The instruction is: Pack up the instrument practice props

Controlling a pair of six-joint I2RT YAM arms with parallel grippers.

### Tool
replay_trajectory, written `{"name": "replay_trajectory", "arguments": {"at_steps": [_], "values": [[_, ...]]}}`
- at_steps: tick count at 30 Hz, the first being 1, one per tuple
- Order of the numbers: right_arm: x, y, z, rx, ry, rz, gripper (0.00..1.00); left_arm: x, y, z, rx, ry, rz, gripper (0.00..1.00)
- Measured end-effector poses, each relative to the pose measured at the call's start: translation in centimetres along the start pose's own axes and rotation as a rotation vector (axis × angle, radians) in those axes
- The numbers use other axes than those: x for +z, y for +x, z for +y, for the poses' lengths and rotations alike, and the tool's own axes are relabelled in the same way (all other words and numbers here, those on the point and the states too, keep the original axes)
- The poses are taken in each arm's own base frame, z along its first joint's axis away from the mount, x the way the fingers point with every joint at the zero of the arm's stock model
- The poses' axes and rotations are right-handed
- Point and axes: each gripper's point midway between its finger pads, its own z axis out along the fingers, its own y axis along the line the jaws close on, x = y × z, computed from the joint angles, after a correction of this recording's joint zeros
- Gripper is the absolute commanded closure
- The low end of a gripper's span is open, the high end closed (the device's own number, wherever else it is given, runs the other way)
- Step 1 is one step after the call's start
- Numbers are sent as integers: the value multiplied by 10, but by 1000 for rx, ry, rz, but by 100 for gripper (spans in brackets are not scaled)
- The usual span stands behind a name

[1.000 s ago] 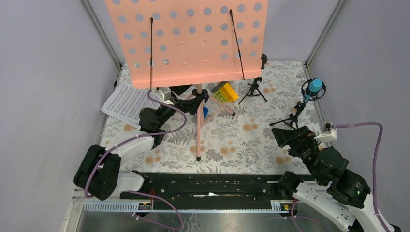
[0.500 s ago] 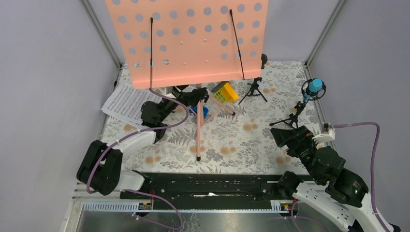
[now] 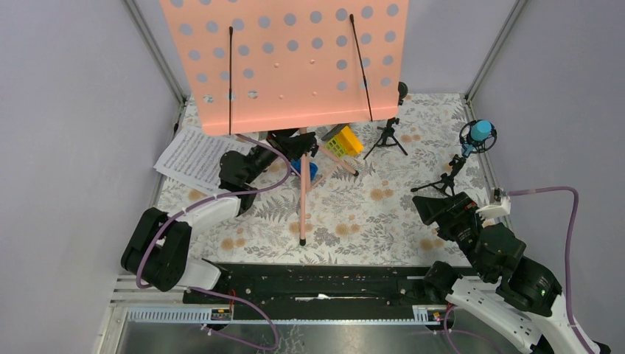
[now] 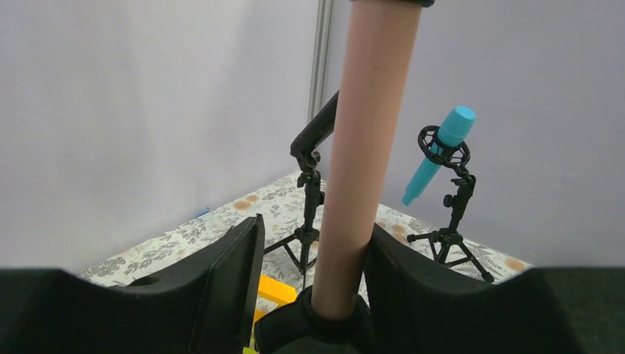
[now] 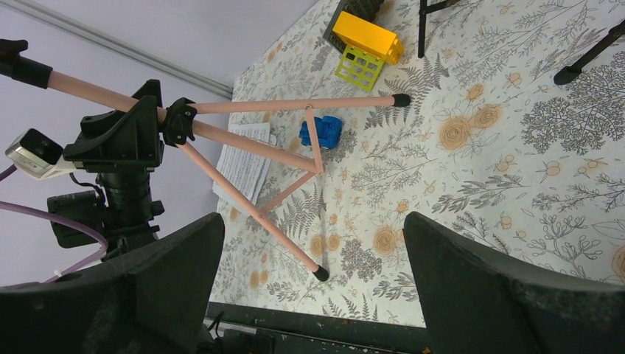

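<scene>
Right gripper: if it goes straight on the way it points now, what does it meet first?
Probably the pink music stand's tripod leg, which lies across the gap between the open fingers. Depth is unclear, so the floral table mat might come first.

Left arm [image 3: 214, 210], right arm [image 3: 508, 258]: white links, black joints, black jaws, purple cables [image 3: 545, 190]; maybe green LED [image 3: 547, 292].

The pink stand pole [image 4: 362, 162] rises between the end effector [image 4: 315, 234] fingers, black mic [image 4: 315, 135] and blue mic [image 4: 440, 153] behind.
</scene>
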Motion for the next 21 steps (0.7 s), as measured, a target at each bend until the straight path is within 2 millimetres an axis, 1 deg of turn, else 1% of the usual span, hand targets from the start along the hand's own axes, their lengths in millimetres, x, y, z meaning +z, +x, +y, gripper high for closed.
{"name": "replay_trajectory", "arguments": {"at_steps": [4, 7, 10, 12, 14, 18, 21], "values": [[0, 0, 0, 3, -1, -1, 2, 2, -1, -2, -4, 12, -1, 52], [-1, 0, 0, 3, -2, -2, 2, 3, 0, -5, -4, 29, 9, 59], [-1, -1, -1, 3, -3, -2, 2, 6, 2, -7, 6, 49, 28, 59], [-1, -1, -1, 3, -3, -2, 2, 7, 4, -7, 11, 52, 44, 55], [-1, -1, -1, 3, -3, -2, 2, 6, 7, -6, 16, 49, 54, 55], [-2, -1, -1, 4, -4, -3, 2, 5, 7, -6, 22, 44, 69, 62], [-2, -1, -1, 4, -4, -3, 2, 5, 8, -7, 27, 48, 81, 65]]}}
